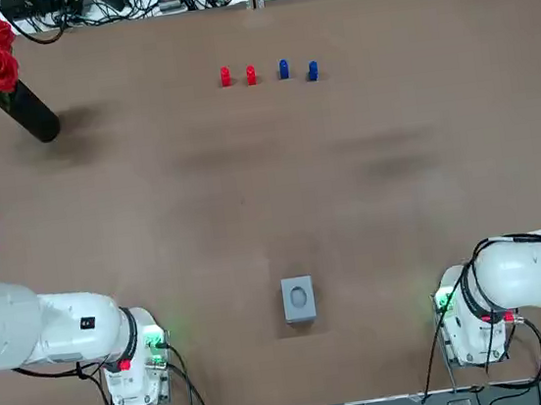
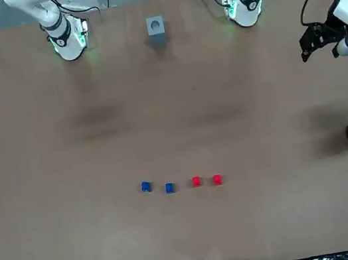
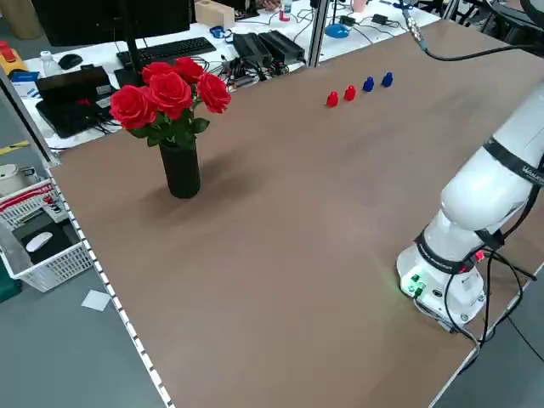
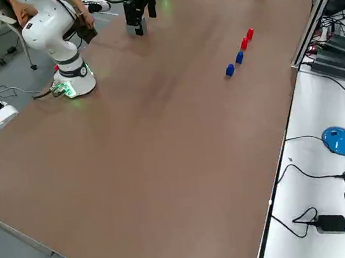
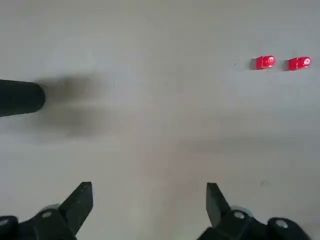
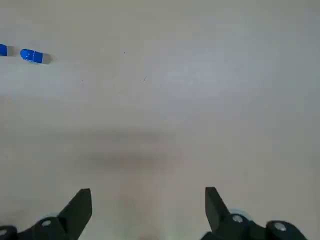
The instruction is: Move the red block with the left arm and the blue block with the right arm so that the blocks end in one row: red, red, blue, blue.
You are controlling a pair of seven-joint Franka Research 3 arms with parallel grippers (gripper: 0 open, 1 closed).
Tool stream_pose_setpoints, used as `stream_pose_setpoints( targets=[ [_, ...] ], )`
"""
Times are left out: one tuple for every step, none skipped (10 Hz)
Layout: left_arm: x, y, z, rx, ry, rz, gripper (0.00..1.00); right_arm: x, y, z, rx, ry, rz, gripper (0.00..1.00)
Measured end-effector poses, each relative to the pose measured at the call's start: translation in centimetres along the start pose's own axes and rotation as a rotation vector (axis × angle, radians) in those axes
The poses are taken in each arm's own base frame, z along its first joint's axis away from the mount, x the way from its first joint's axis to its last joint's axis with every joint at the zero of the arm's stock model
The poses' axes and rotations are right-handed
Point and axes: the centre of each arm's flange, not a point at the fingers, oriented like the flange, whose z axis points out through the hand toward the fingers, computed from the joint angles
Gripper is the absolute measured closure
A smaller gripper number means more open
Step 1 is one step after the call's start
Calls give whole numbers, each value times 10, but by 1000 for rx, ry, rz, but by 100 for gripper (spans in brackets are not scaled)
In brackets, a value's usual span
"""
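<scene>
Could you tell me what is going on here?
Nothing is being handled. Four blocks stand in a rough row on the far side of the table: outer red block, inner red block, inner blue block, outer blue block. The left pincer and the right pincer are both open and empty, out at their own sides, far from the blocks.

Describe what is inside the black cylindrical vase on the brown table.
A bunch of red roses rises out of the black cylindrical vase. The vase's opaque wall covers the lower stems and anything else it may hold, such as water.
</scene>
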Motion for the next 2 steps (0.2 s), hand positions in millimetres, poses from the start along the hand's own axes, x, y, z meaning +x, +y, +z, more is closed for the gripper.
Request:
stream_pose_setpoints(
  targets=[
    [0, -1, -2, 0, 3, -4, 0, 0, 0, 0, 0, 0, -1, 0],
    [0, -2, -4, 0, 8, -7, 0, 0, 0, 0, 0, -1, -1, 0]
  ],
)
